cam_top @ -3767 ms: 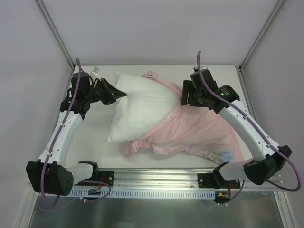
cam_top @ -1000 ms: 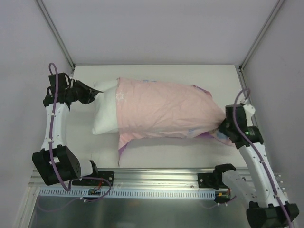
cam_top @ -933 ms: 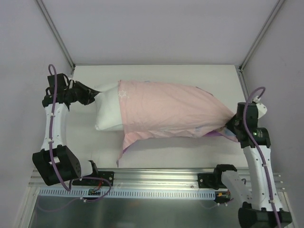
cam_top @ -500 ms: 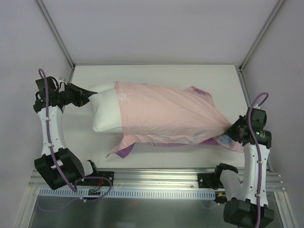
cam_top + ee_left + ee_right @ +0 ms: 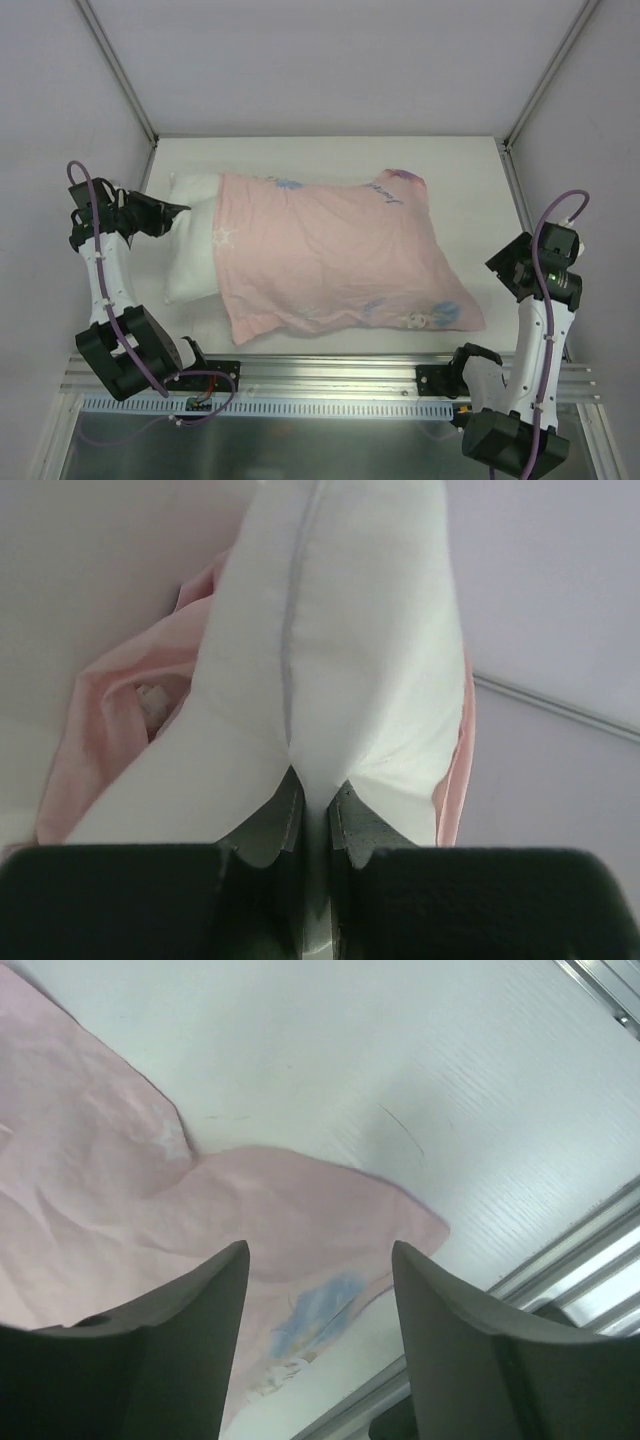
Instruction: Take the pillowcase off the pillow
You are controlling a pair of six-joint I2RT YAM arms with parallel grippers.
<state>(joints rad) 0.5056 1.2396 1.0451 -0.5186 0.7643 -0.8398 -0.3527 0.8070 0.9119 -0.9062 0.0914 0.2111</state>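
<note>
I noted left pincer (image 5: pixel 315 800) clamped on the pillow (image 5: pixel 190 265) corner. Right pincer (image 5: pixel 318 1255) hung spread, empty, near the pillowcase (image 5: pixel 330 250) draping that pillow.

White arm links (image 5: pixel 104 285), black joints (image 5: pixel 125 355), purple cables (image 5: pixel 563 196).

pale pink pillowcase (image 5: pixel 330 255) with faint blue cartoon print, plain white pillow (image 5: pixel 190 260), white table (image 5: pixel 330 155)
</note>
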